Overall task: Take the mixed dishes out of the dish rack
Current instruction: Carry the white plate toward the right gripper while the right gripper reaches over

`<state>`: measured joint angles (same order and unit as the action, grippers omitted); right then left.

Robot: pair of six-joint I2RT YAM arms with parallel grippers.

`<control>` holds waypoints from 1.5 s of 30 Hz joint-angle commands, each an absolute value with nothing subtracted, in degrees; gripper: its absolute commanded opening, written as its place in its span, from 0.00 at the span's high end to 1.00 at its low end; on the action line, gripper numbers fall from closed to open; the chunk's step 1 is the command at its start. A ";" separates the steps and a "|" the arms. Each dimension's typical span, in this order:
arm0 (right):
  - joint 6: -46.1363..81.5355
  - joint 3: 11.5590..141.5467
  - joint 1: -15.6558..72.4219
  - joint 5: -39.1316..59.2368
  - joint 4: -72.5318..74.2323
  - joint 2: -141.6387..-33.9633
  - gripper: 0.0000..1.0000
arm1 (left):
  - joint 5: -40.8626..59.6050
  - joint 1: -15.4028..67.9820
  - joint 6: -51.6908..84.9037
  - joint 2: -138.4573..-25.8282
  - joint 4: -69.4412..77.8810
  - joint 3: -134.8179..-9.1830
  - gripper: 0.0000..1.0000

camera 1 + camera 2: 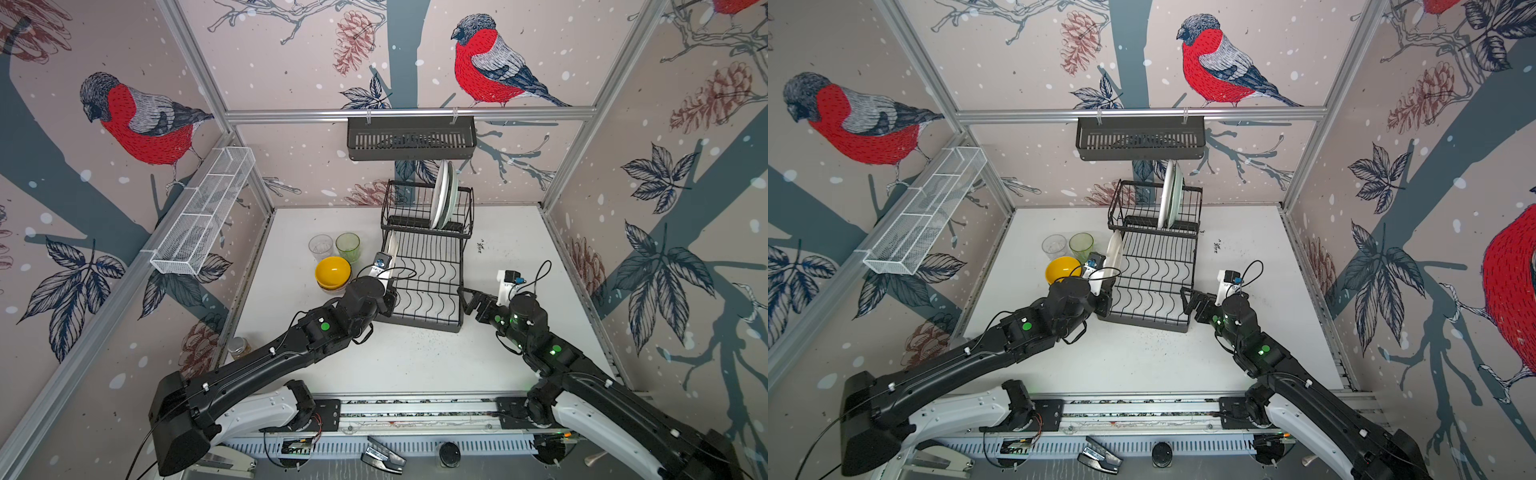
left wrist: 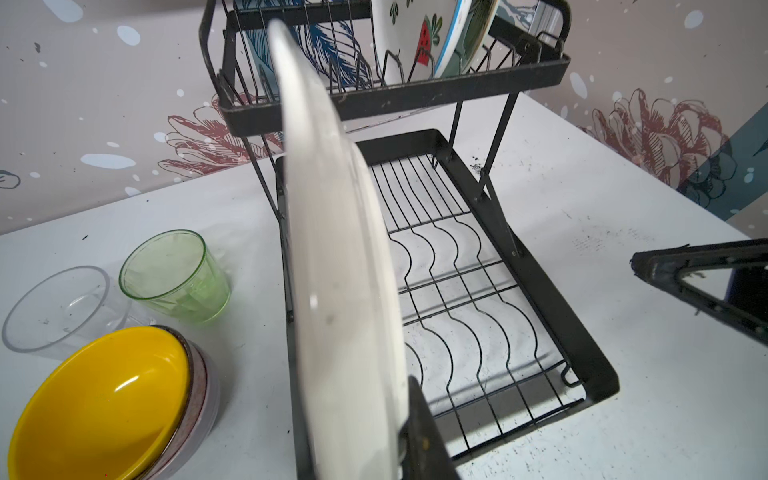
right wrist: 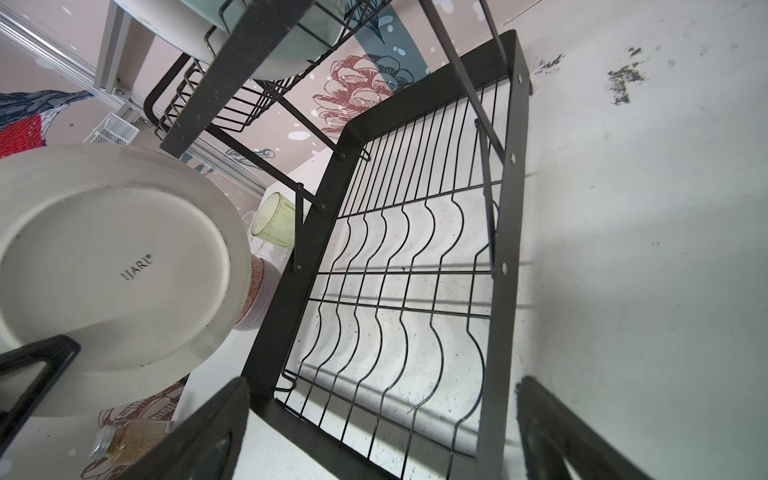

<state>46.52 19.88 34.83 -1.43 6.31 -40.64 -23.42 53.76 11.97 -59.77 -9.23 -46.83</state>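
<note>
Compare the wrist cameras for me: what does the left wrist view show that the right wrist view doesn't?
Only the left wrist view: the yellow bowl's inside and the face of a watermelon-print plate in the raised basket. Only the right wrist view: the held cream plate's stamped underside and a small metal-lidded jar. Both: that cream plate, the green tumbler and the rack's wavy-wire tray.

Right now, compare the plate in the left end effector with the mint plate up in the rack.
The cream plate is plain off-white; the mint plate is pale green. The left end effector clamps the cream plate at the left edge of the lower tray; the mint plate stands slotted in the raised basket, ungripped. Both stand on edge.
</note>
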 commanded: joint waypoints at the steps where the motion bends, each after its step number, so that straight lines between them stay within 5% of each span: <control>1: 47.76 20.78 34.54 0.25 8.44 -40.74 0.00 | -25.14 54.39 10.44 -60.32 -0.07 -46.09 1.00; 19: 49.17 21.40 30.26 3.43 5.44 -36.50 0.00 | -34.18 64.54 -6.49 -69.44 13.31 -41.54 1.00; 45: 56.13 22.98 23.62 12.48 6.06 -35.65 0.01 | -31.33 68.49 -16.20 -83.17 21.53 -46.48 1.00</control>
<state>55.35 22.44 23.99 11.07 5.41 -35.42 -31.07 67.88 -13.93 -81.89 13.45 -44.93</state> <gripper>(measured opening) 0.995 0.156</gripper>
